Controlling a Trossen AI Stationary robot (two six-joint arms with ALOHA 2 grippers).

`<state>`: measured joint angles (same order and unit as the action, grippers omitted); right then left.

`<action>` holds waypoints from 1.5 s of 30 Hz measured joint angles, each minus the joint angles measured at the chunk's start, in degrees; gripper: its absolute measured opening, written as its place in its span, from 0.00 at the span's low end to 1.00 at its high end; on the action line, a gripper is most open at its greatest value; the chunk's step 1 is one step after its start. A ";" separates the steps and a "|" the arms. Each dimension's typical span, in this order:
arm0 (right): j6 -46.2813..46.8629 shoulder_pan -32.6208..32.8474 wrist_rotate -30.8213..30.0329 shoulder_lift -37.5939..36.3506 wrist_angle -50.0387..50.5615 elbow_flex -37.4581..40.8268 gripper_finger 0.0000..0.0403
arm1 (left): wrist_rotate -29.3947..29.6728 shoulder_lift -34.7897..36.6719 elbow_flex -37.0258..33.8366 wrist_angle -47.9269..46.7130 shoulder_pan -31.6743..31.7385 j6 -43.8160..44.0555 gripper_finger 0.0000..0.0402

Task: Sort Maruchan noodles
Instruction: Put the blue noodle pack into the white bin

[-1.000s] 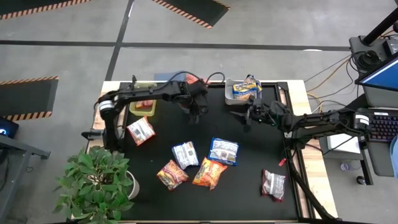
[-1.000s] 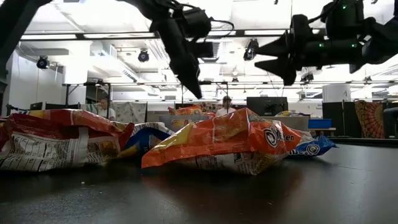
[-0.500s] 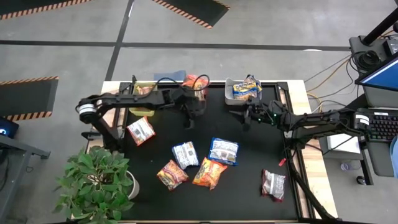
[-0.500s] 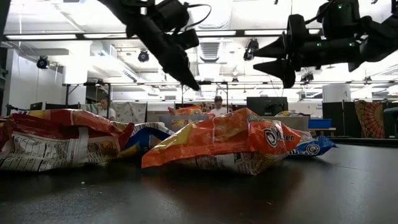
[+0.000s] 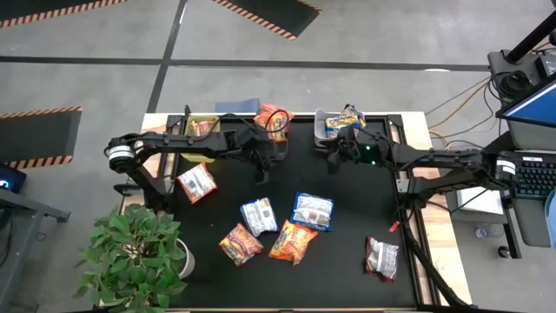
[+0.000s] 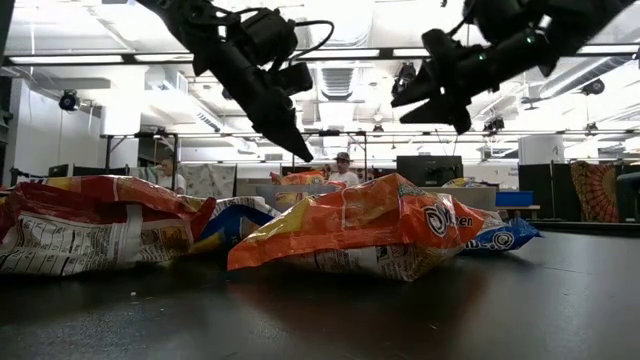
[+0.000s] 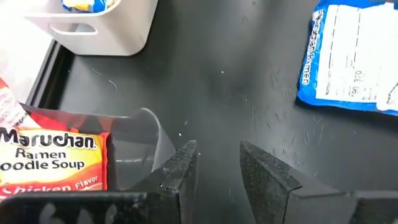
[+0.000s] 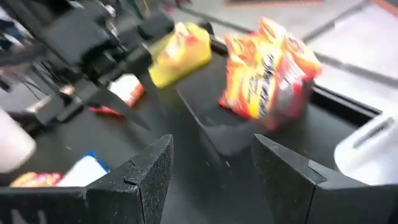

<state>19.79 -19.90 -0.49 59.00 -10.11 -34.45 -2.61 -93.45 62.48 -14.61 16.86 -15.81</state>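
Observation:
Six Maruchan packets lie flat on the black table: a white-and-red one (image 5: 196,183), a white-and-blue one (image 5: 259,216), a blue one (image 5: 313,210), two orange ones (image 5: 241,244) (image 5: 293,242) and a silver-and-red one (image 5: 381,257). More orange packets (image 5: 271,120) sit in the dark mesh bin, and blue-and-yellow ones (image 5: 343,123) in the white bin. My left gripper (image 5: 261,174) (image 7: 217,162) hangs open and empty above bare table near the mesh bin. My right gripper (image 5: 334,163) (image 8: 211,155) is open and empty, in the air near the white bin.
Three bins stand along the far edge: a yellow-green one (image 5: 200,130) holding a red packet, the dark mesh one (image 8: 217,134), and the white one (image 7: 93,28). A potted plant (image 5: 139,252) stands at the near left corner. Bare table lies between the grippers and the packets.
My left arm has drawn back from over the dark mesh bin toward the table's left and near side, uncovering the orange packets in it; its gripper has tipped more level. My right gripper has tipped downward and shifted slightly toward the far left. No packet on the table has moved.

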 joint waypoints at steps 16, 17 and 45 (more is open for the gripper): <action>13.91 0.60 10.64 0.04 30.12 -7.60 0.51 | -3.50 -0.05 -1.29 0.20 -1.85 0.50 0.25; 14.96 0.86 11.32 0.04 30.48 -7.60 0.51 | -3.54 -0.07 -1.34 0.24 -2.08 0.53 0.25; 31.80 25.38 13.34 12.15 40.22 -16.32 0.51 | -3.69 -0.11 -1.51 0.07 -12.60 2.42 0.25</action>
<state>51.59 5.48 12.85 71.15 30.11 -50.76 -6.30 -93.56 60.97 -14.55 4.26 -13.39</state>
